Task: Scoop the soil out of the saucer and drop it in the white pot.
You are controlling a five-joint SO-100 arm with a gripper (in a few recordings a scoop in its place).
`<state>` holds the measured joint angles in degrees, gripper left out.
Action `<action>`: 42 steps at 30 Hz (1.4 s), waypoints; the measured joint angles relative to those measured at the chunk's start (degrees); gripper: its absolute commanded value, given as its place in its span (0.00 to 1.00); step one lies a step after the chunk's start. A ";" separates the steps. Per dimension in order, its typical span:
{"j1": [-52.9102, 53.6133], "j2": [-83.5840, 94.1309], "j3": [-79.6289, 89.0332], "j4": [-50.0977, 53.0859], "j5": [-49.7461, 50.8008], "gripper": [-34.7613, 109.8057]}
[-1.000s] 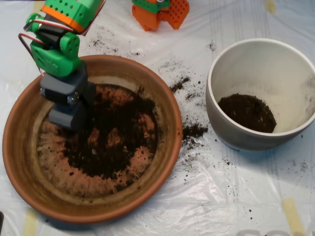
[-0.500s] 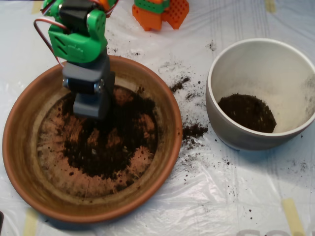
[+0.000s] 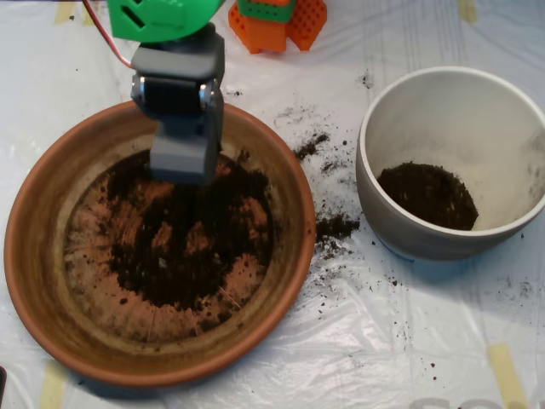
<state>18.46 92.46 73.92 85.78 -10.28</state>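
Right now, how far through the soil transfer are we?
Partway. Done: a small dark pile sits in the white pot. In hand: the scoop is over the saucer's upper part. Left: most of the soil is spread over the saucer bottom, plus spilled crumbs on the plastic sheet between both.

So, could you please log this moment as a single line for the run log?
scoop: over far side of terracotta saucer | soil: mostly in saucer, some in white pot | spill: crumbs on plastic sheet
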 measured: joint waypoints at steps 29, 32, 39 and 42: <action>-40.17 6.15 -9.05 6.24 1.67 0.24; -41.57 2.55 -13.18 6.86 1.93 0.28; -43.42 -4.39 -18.81 10.72 2.55 0.45; -44.38 -4.92 -19.07 10.90 2.02 0.47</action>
<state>-25.93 87.54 54.84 96.68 -8.26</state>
